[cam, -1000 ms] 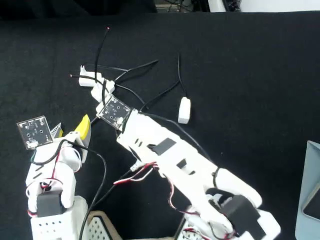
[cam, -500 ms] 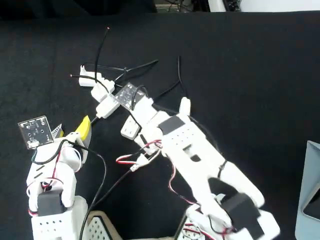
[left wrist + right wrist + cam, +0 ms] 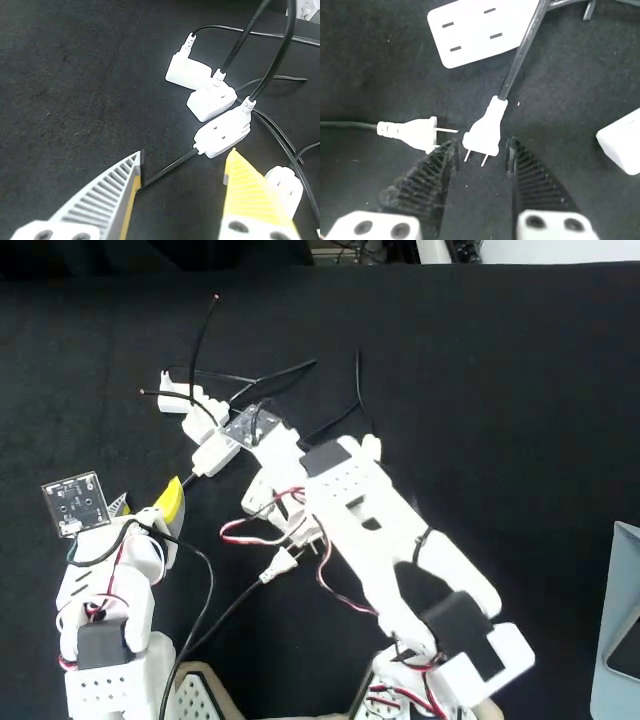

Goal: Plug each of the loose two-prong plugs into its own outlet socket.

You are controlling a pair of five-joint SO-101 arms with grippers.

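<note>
Black cloth covers the table (image 3: pixel 520 390), and the white parts show well against it. The right gripper (image 3: pixel 482 150) is open and holds nothing. It has one dark finger on each side of a two-prong plug (image 3: pixel 484 132) that lies flat on the cloth. A second plug (image 3: pixel 410 134) lies just beside it, with its prongs toward the first one. The outlet socket (image 3: pixel 475 27) is near, beyond the plug, and the plug's cable (image 3: pixel 520 55) passes over its edge. The left gripper (image 3: pixel 184 156) is also open and empty, short of a group of white sockets (image 3: pixel 222 132). I judge the step is to take this plug. It is better to close on the flat body, not on the prongs or the cable, and to keep the second plug out of the fingers. The prongs point away from the outlet socket, so the plug must be turned, and this needs a firm, square hold.
</note>
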